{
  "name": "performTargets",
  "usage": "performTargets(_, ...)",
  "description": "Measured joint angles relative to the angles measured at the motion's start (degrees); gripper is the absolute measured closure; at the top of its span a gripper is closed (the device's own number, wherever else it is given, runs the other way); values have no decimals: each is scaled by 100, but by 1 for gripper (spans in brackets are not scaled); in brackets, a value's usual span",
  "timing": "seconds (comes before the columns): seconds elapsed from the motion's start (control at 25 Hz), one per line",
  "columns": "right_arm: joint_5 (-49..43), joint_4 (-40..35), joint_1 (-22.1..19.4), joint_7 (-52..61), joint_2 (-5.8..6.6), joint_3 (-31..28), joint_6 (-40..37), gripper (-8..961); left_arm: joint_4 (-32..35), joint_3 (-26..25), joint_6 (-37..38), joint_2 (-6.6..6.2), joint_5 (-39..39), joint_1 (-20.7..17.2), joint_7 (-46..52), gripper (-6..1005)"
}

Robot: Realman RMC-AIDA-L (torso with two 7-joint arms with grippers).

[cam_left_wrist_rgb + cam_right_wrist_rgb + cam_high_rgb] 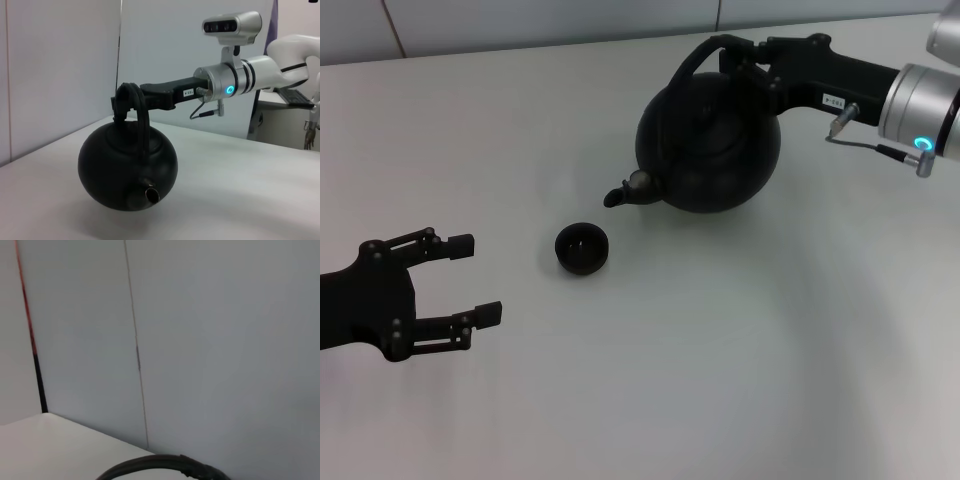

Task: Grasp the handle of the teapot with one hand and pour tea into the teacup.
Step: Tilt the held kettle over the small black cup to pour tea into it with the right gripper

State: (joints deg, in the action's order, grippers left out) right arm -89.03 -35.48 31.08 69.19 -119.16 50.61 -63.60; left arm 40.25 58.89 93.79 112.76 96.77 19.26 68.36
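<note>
Nearest the head camera, the left gripper (470,278) hangs idle above the white worktop (720,360) with its fingers spread wide and holding nothing. Farther back, the right gripper (752,58) has its fingers closed around the handle (688,62) of the teapot (710,145), which hangs lifted and tipped, its spout (620,193) pointing down toward the teacup (582,248) but short of it. To pour well, I judge the spout should first come directly over the cup, then the tilt should deepen slowly so the stream lands inside the small bowl without splashing.
</note>
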Motion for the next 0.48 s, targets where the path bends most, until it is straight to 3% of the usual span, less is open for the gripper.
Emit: performTargets(0.48, -374, -405, 37, 208, 0, 78, 20, 789, 1, 0, -70, 2, 0, -7, 2, 149)
